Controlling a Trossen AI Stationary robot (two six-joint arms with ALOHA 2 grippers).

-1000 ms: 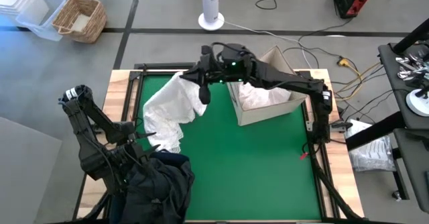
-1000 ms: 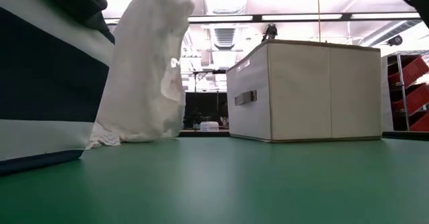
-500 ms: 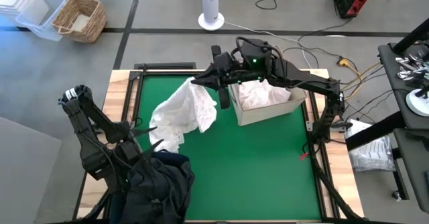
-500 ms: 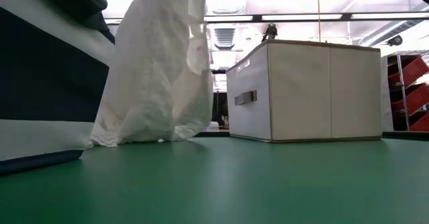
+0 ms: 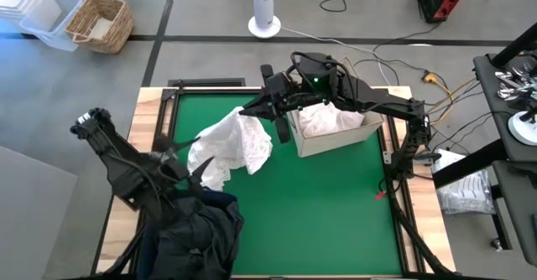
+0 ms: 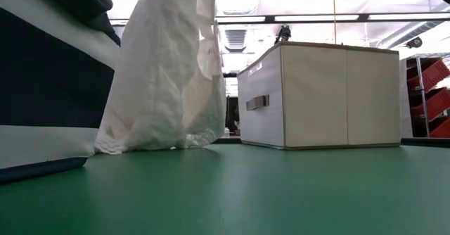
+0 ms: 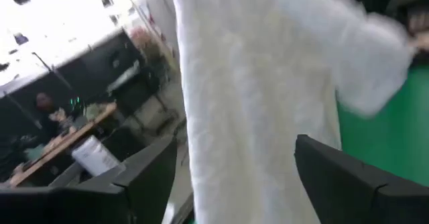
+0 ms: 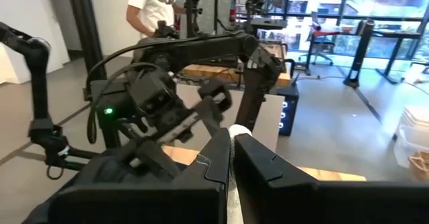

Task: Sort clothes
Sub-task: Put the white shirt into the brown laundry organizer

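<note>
No legible text anywhere.

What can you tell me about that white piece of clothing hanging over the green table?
The white garment is soft, crinkled, thin-looking fabric. The right gripper pinches its upper edge with shut fingers, so it hangs bunched and draped beside the beige box. Its lower folds rest on the green table, as the low view shows. The left gripper, fingers open, sits at its left side near the dark clothes pile; actual contact can't be made out. What kind of garment it is can't be told.
</note>
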